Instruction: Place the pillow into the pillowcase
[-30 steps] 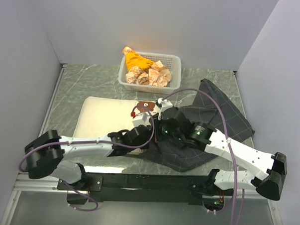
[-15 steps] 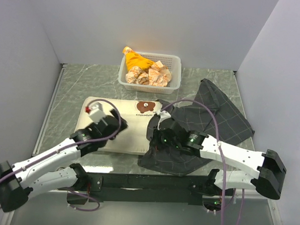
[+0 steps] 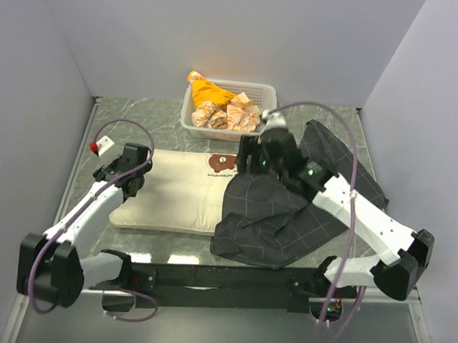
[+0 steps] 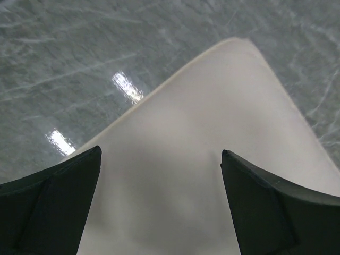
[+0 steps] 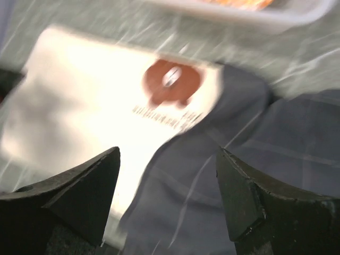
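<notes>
From the top, the cream pillow lies flat on the bench. The dark pillowcase lies spread out and covers the pillow's right end. A white basket sits behind them.

From the left wrist, the left pincer is spread wide over a pillow corner, holding nothing.

The right wrist view is blurry. The right pincer is wide too, over where pillowcase meets pillow
</notes>
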